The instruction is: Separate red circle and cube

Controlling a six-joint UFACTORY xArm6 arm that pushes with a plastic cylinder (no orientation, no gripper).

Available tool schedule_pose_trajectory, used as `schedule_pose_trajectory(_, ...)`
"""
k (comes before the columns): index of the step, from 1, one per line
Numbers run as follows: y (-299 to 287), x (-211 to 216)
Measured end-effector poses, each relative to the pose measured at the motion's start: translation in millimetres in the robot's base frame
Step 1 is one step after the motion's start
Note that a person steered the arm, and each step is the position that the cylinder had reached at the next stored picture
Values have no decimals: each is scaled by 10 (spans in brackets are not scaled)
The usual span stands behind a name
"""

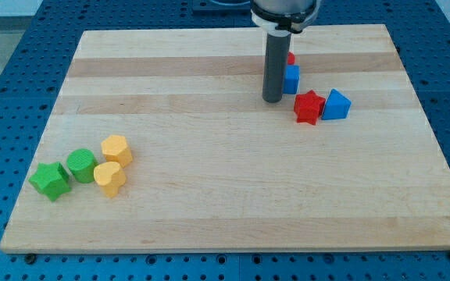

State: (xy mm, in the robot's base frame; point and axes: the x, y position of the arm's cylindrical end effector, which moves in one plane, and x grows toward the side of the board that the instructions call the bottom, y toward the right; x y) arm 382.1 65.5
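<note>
My tip (272,100) rests on the board near the view's top, right of centre. A blue cube (291,79) sits just right of the rod, touching or nearly touching it. A red circle (291,58) peeks out behind the cube, mostly hidden by the rod. A red star (308,107) and a blue block with a peaked top (335,104) sit side by side to the lower right of my tip, apart from it.
At the view's lower left lie a green star (51,180), a green round block (81,165), a yellow hexagon (116,149) and a yellow heart (110,179). The wooden board (225,211) lies on a blue perforated table.
</note>
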Motion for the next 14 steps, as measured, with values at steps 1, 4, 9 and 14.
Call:
schedule_pose_trajectory(1,899,111)
schedule_pose_trajectory(4,-10,137)
schedule_pose_trajectory(9,385,-1586)
schedule_pose_trajectory(14,1303,-1719)
